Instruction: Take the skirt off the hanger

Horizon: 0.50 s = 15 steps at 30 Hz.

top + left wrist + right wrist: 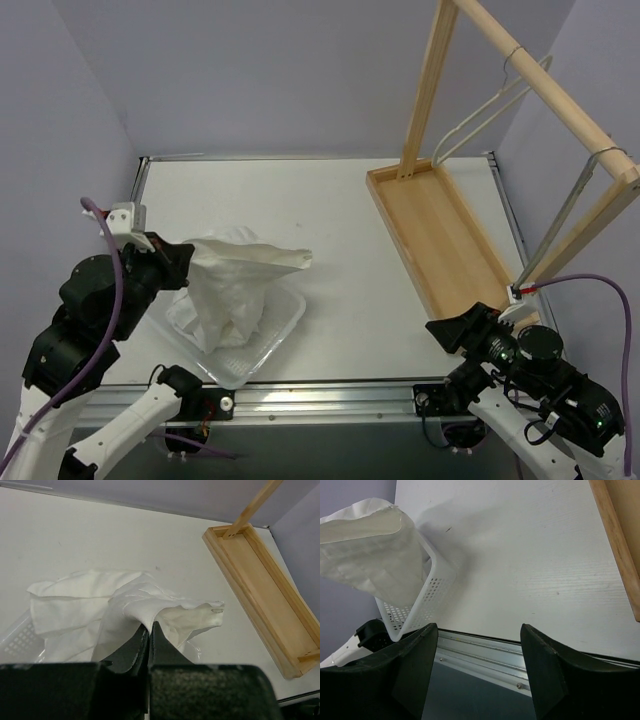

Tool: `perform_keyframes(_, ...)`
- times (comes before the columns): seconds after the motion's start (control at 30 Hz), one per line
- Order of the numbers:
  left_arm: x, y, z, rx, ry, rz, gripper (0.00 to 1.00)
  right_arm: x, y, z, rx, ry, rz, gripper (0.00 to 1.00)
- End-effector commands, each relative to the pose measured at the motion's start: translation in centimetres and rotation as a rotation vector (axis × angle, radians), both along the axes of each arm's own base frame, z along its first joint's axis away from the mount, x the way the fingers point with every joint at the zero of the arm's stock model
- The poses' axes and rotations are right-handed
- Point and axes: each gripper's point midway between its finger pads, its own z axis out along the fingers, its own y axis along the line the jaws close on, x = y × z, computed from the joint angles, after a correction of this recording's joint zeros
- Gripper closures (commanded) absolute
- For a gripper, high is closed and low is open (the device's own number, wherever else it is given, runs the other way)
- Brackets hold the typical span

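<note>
Clamping a fold of the white skirt (240, 275) between tightly closed fingers, the left gripper (186, 254) holds the garment up at the front left of the table (340, 205), where we see the arm wrapped by a purple cable (105, 290). From the pinched fold the cloth fans out toward the right, one end jutting free in the air, while the rest hangs down and bunches inside a white perforated basket (288, 322) standing on the tabletop just below the gripper. Through the left wrist camera we see the two dark jaws pressed together with the fabric rising out from between them and spilling over the basket's latticed wall. Moving right, we find a stretch of bare white tabletop, then the right gripper (447, 330) low at the near edge, its fingers spread wide and grasping nothing; its own camera shows only the table and the metal front rail between them, with the skirt and basket off to its left. Beside it, on the right side of the table, stands a pale wooden rack (440, 235) with a long tray base, an upright post and a sloping top rail. A white hanger (490, 100) hangs from that rail, well apart from the skirt.
</note>
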Motion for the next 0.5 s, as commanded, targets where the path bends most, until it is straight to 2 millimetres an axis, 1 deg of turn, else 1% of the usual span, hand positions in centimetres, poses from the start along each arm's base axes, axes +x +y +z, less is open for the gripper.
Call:
perform_keyframes(0.0, -1.2, 2.0, -1.7, -0.028, 0.07, 0.1, 0.98, -0.1, -0.1, 0.0, -0.022, -0.005, 0.012, 0.37)
perform_keyframes(0.03, -1.3, 2.3, -3.0, -0.019, 0.113, 0.121, 0.98, -0.1, 0.0, 0.1, -0.021, -0.007, 0.017, 0.37)
perform_keyframes(0.07, -1.4, 2.5, -3.8, -0.023, 0.142, 0.148, 0.98, 0.0, 0.2, 0.0, -0.02, -0.006, 0.022, 0.37)
perform_keyframes(0.13, -0.9, 2.8, -5.8, -0.022, 0.212, 0.207, 0.98, 0.3, 0.7, 0.3, -0.005, -0.015, 0.035, 0.37)
perform_keyframes(0.23, -0.1, 2.0, -7.8, -0.037, 0.293, 0.232, 0.98, 0.5, 1.0, 0.3, -0.011, -0.017, 0.046, 0.37)
perform_keyframes(0.37, 1.0, 1.1, -10.4, -0.059, 0.393, 0.278, 0.98, 0.7, 0.8, 0.6, -0.025, -0.027, 0.045, 0.37)
perform_keyframes(0.43, 1.3, 0.4, -11.8, -0.099, 0.454, 0.285, 0.98, 0.6, 0.8, 0.8, -0.028, -0.032, 0.046, 0.37)
perform_keyframes(0.47, 1.4, 0.6, -13.0, -0.117, 0.49, 0.305, 0.98, 0.6, 0.8, 0.7, -0.032, -0.033, 0.049, 0.37)
